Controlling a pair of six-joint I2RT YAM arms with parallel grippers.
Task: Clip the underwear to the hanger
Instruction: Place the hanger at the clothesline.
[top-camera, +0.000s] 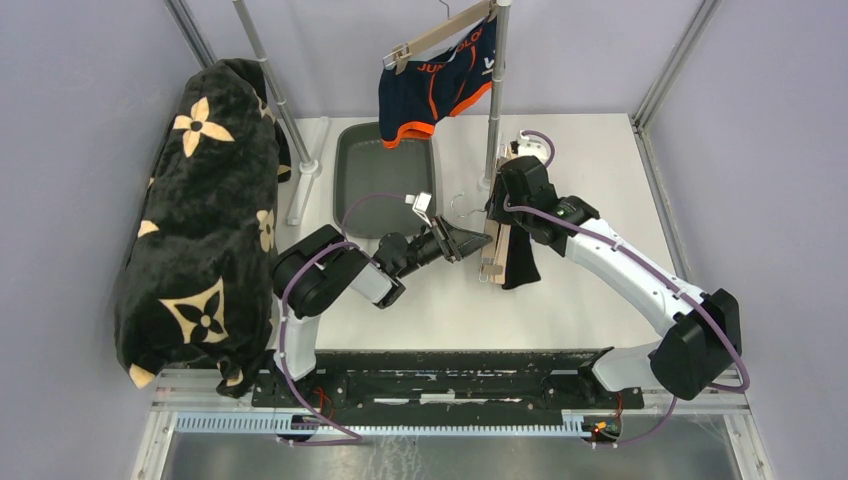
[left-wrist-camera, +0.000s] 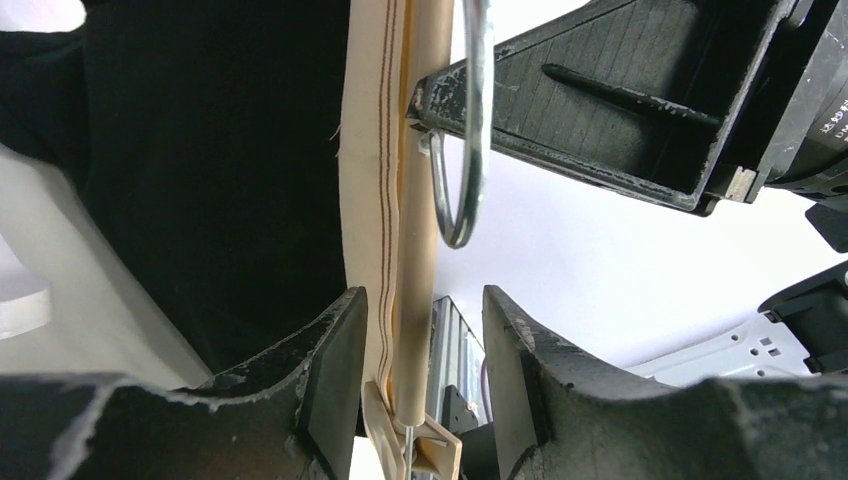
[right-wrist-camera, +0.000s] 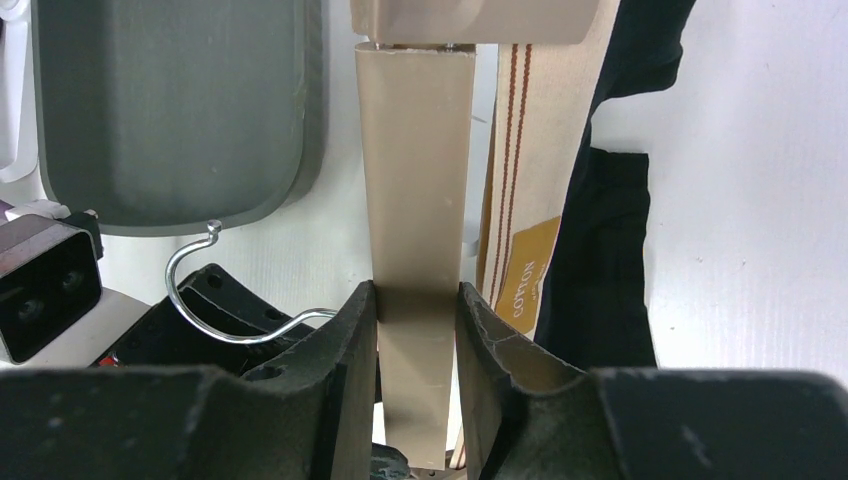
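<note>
Right pincer (right-wrist-camera: 415, 300) clamps the hanger (right-wrist-camera: 415, 150), and left pincer (left-wrist-camera: 420, 310), open astride it, probably must next clip on the underwear (left-wrist-camera: 200, 180).

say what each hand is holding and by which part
Right hand grips the hanger by a flat wooden piece; left hand straddles its bar, open, holding nothing.

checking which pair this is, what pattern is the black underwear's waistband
The cream elastic waistband has thin reddish-brown lengthwise stripes; right wrist view shows it best.
</note>
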